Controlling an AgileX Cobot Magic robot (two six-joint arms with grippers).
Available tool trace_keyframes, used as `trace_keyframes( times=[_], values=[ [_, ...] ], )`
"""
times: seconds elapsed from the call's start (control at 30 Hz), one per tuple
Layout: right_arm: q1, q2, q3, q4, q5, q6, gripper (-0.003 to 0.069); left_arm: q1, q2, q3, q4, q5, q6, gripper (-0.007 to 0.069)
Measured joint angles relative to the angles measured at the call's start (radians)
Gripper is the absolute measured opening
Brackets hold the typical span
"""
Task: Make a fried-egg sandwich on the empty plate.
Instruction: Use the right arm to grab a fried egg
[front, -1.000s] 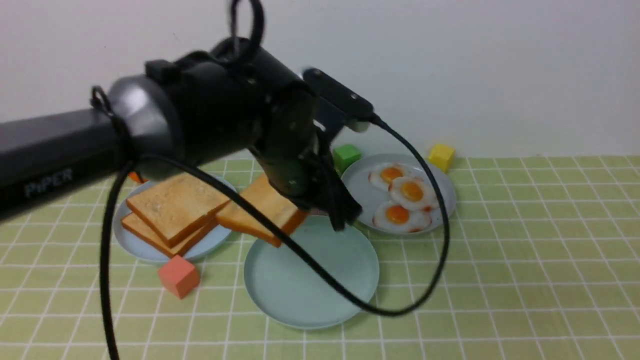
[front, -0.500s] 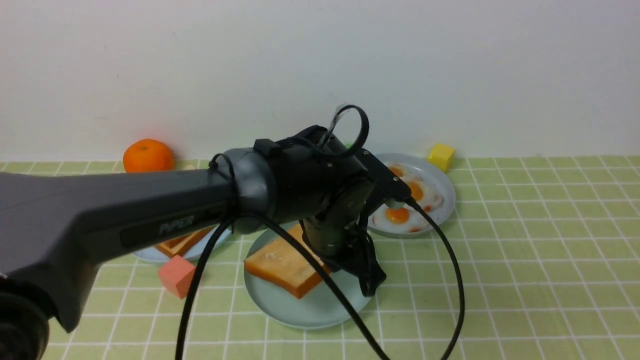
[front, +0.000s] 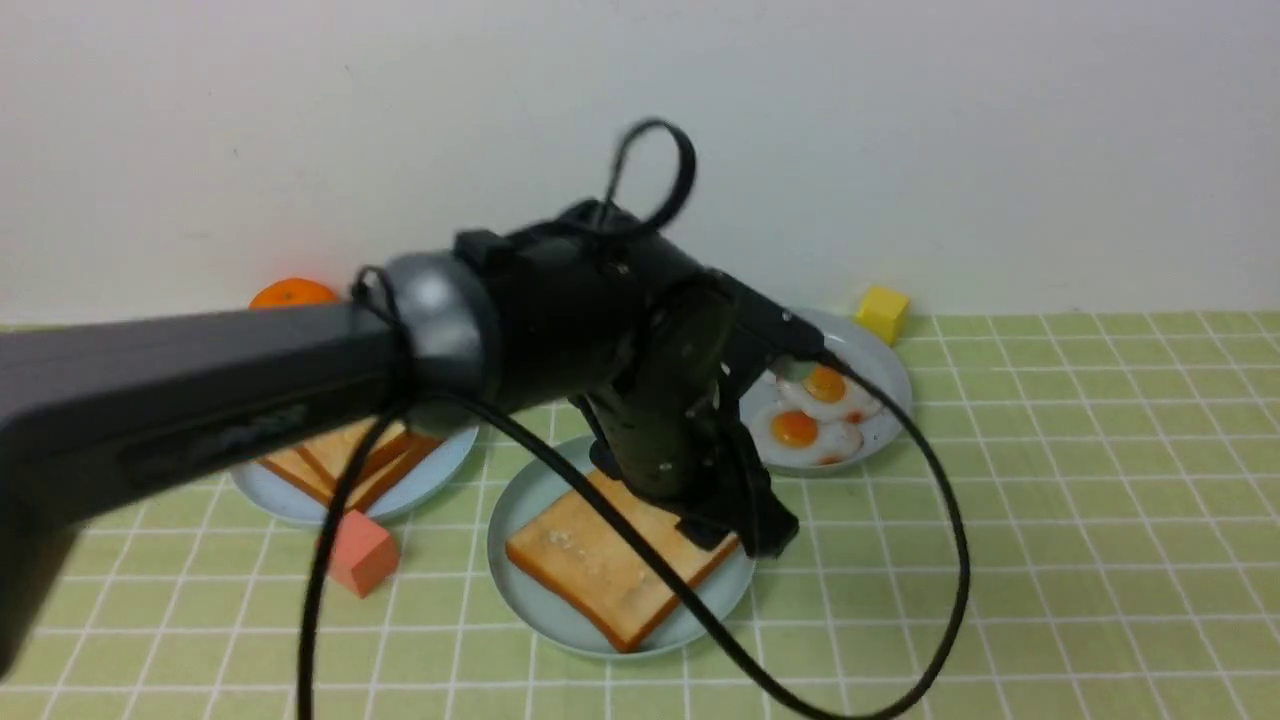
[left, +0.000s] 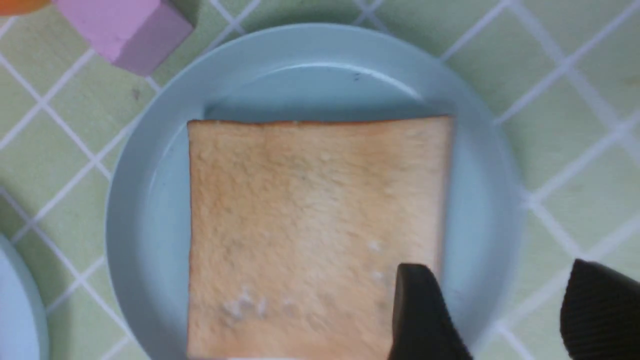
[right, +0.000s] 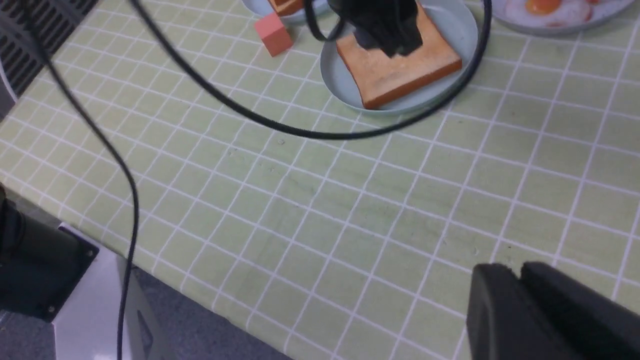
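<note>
Left wrist view, left fingers (left: 425, 315) wide apart, over toast slice (left: 310, 225)

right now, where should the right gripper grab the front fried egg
Probably the thin white rim at its near side, from above: the front fried egg lies flat on its plate, with a second egg crowding it behind.

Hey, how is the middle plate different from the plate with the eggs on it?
The middle plate holds one flat toast slice; the egg plate holds fried eggs. The middle plate sits nearer the robot; the egg plate sits farther back on the right, beside a yellow cube. Both are round, pale and low-rimmed.
</note>
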Motion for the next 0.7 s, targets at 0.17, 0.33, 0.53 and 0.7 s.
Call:
trace_keyframes(
  times=[0.17, 0.33, 0.53, 0.7],
  values=[
    [0.000, 0.190, 0.062, 0.002, -0.170, 0.018, 0.0173, 0.000, -0.280, -0.019, -0.174, 0.095, 0.018, 0.0212],
    [0.000, 0.452, 0.036, 0.043, -0.304, 0.035, 0.0256, 0.000, -0.591, 0.087, -0.246, 0.116, 0.066, 0.0044],
    [0.000, 0.779, -0.070, 0.050, -0.431, 0.025, 0.0290, 0.000, -1.009, 0.451, -0.259, -0.010, 0.073, -0.0013],
    [0.000, 0.987, -0.203, 0.053, -0.470, -0.044, 0.0292, 0.000, -1.284, 0.693, -0.259, -0.163, 0.075, -0.0013]
  ],
)
